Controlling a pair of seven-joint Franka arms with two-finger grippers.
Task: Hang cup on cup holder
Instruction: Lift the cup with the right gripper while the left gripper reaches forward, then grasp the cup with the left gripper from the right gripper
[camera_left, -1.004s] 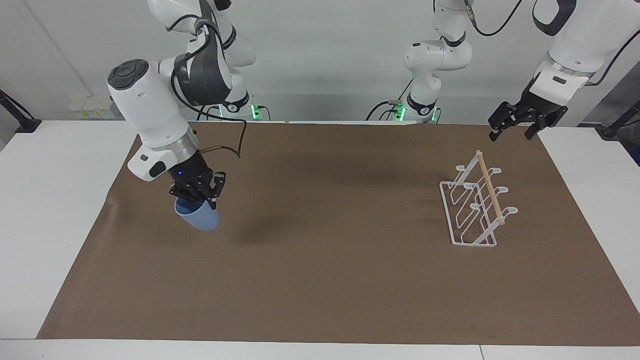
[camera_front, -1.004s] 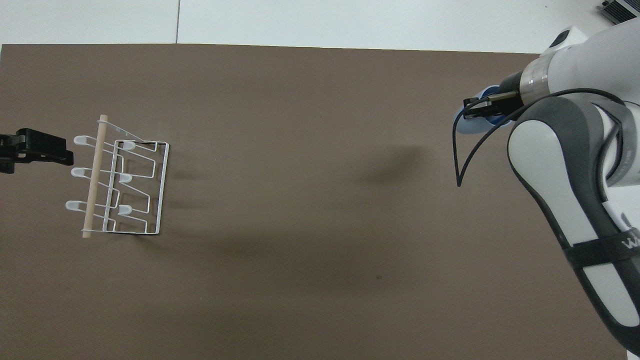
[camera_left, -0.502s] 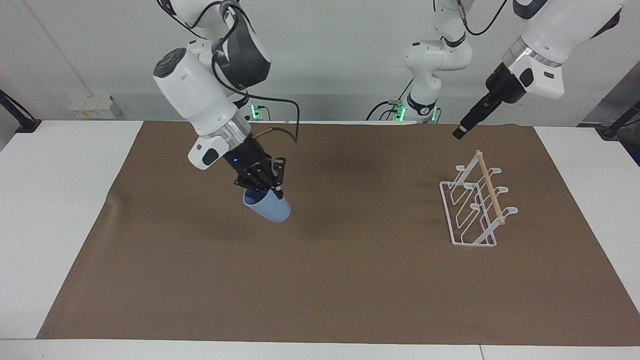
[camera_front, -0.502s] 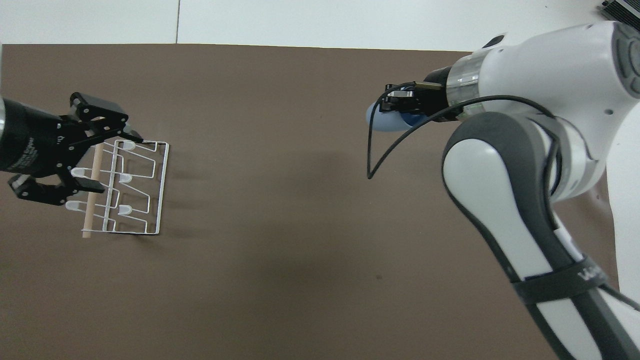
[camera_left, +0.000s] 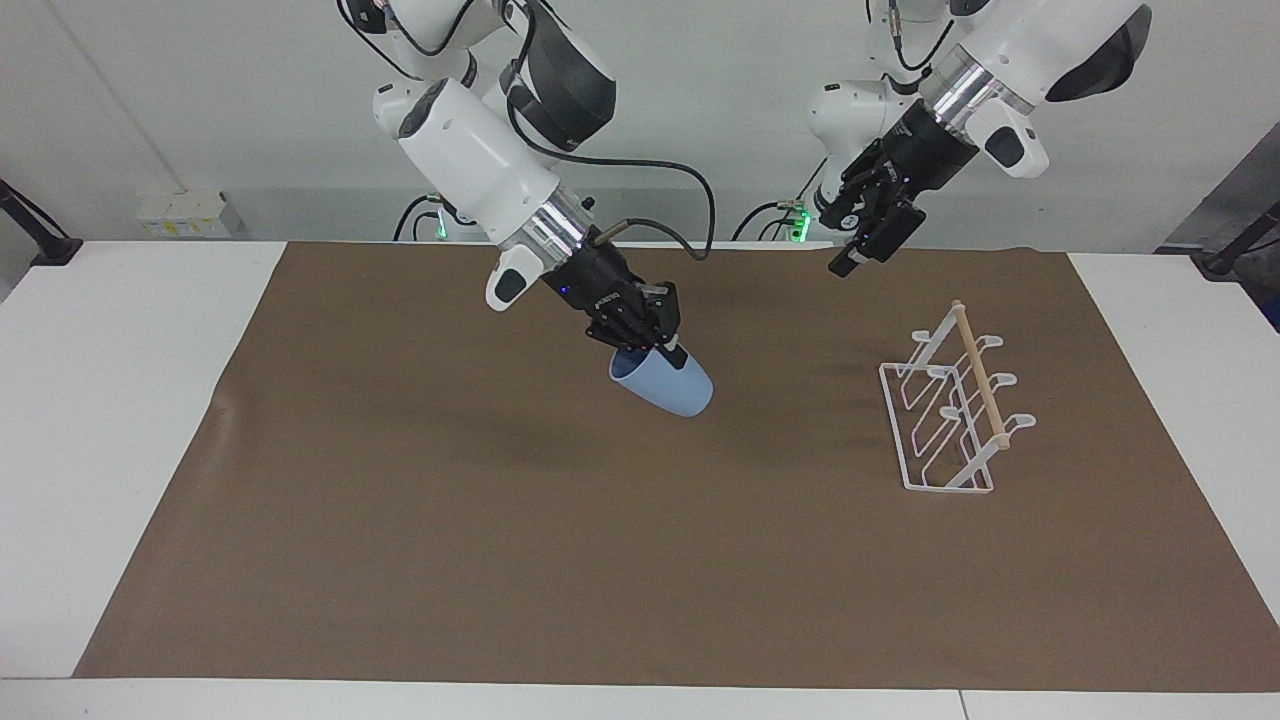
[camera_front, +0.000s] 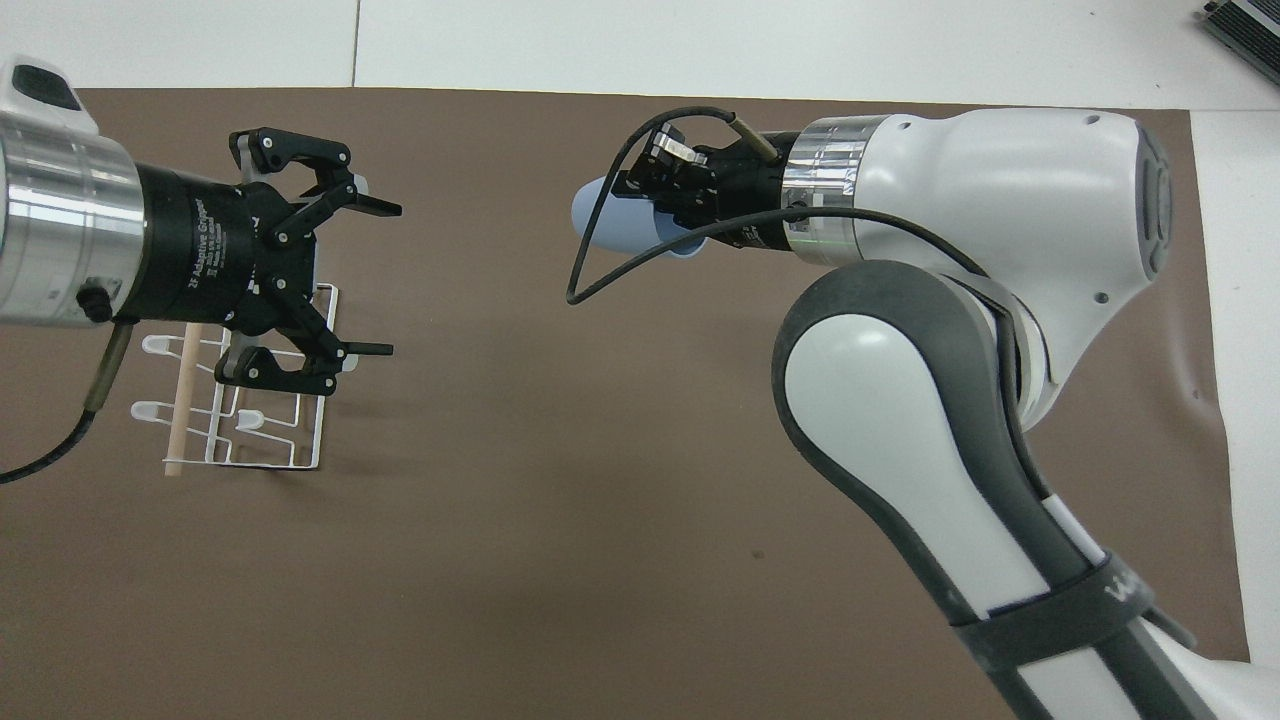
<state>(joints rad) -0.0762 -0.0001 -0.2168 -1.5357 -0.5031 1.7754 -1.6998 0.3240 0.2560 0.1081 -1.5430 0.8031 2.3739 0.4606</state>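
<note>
Tilting from the right gripper (camera_left: 655, 345), the cup (camera_left: 665, 384) points base-down toward the cup holder (camera_left: 950, 415).

Light-blue cup (camera_left: 662, 381) tilted, held aloft over mat middle; white wire cup holder (camera_left: 950, 412) upright toward left arm's end.

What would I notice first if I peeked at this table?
The right gripper carries a tilted light-blue cup in the air above the middle of the brown mat. The left gripper hangs open nearby, above the mat beside the white wire cup holder.
</note>
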